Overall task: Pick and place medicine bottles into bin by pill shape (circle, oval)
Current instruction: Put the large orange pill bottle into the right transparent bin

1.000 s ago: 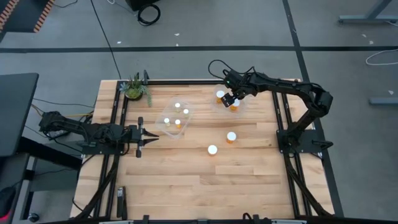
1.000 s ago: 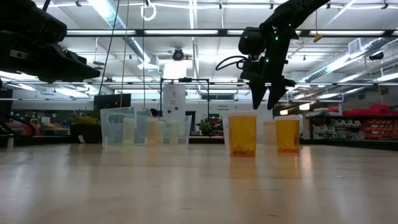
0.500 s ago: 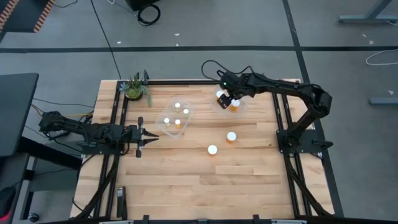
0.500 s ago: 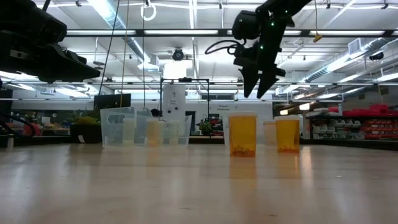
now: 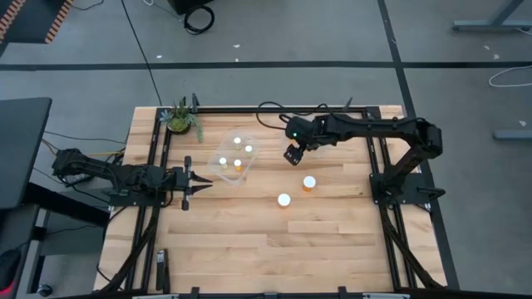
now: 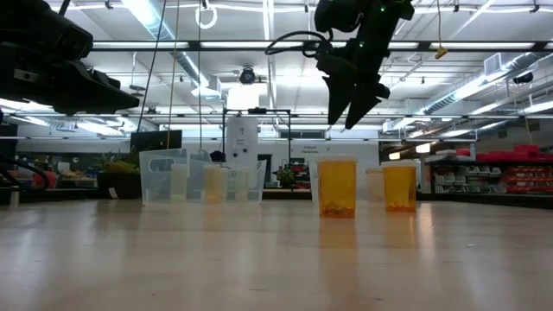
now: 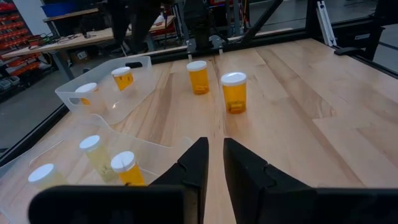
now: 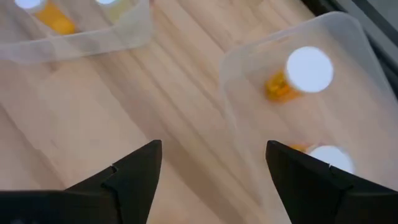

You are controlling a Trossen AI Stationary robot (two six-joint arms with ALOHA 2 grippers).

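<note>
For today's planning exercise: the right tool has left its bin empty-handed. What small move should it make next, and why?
Probably swing the open right tool toward the nearer loose bottle and line up above its white cap. Two bottles, the other one beside it, still stand on the bare table, outside both bins.

No text, label, brand, number or sign can be read in any view. The medicine bottles (image 7: pixel 234 93) show no legible print, and the signs in the room behind the worktop (image 6: pixel 276 259) are too small to make out.
</note>
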